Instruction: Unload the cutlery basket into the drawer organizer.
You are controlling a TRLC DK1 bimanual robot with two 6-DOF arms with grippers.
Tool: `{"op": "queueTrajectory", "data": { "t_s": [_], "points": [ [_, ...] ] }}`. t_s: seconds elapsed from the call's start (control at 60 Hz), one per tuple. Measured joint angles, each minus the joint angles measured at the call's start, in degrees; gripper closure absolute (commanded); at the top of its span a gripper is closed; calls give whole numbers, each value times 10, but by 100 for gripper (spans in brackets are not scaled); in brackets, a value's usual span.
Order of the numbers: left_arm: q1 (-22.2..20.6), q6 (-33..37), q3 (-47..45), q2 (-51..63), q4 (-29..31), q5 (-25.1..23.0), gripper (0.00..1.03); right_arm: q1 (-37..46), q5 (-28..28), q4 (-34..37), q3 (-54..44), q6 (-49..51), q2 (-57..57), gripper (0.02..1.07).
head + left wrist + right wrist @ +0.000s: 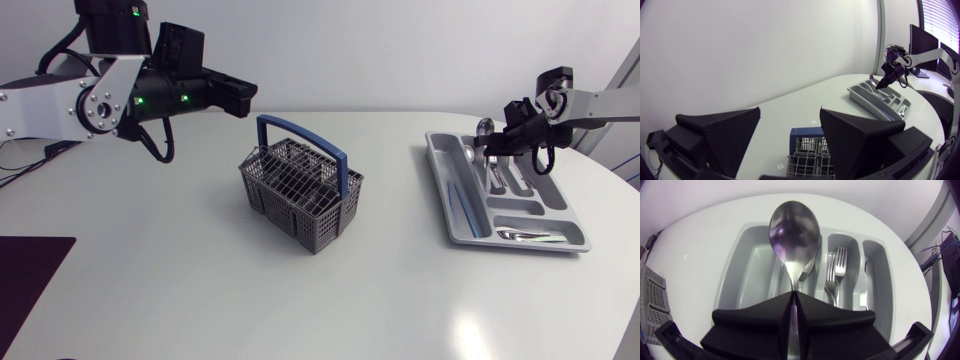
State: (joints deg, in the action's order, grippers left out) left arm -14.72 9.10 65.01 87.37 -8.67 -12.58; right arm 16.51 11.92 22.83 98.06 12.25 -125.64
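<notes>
Right arm (600,100) sat over the organizer (740,287) at the right side of the table (400,290), right jaws clamped on a spoon (794,230) by its handle, bowl pointing out ahead above the middle slots. Fork (837,267) lay in the slot just beside it. Left arm (60,105) hung above the table to the left of the basket (275,195), left jaws wide, nothing in them. Basket stood mid-table, blue handle (310,135) up, well apart from the organizer

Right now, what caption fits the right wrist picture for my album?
Right gripper holds a spoon over the organizer, forks lying inside.
</notes>
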Motion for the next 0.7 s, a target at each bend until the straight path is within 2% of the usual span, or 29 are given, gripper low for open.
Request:
{"op": "queueTrajectory", "data": {
  "t_s": [0.083, 0.167, 0.267, 0.433, 0.567, 0.7],
  "points": [
    [3, 1, -7, 0, -5, -2, 5, 1, -2, -1, 2, 0, -15, 99],
    [6, 2, -16, 0, -16, -3, 5, 1, -3, -7, 2, 0, -20, 86],
    [12, 7, -23, 0, -24, -5, 5, 1, -9, -7, 2, 0, -20, 85],
    [32, 17, -27, 7, -41, -13, 5, 1, -15, -7, 2, 0, -20, 59],
    [53, 19, -31, 19, -43, -26, 5, 1, -17, -24, -12, 0, -12, 58],
    [63, 36, -36, 35, -47, -39, 5, -9, -18, -46, -96, 0, 60, 57]
  ]
}}
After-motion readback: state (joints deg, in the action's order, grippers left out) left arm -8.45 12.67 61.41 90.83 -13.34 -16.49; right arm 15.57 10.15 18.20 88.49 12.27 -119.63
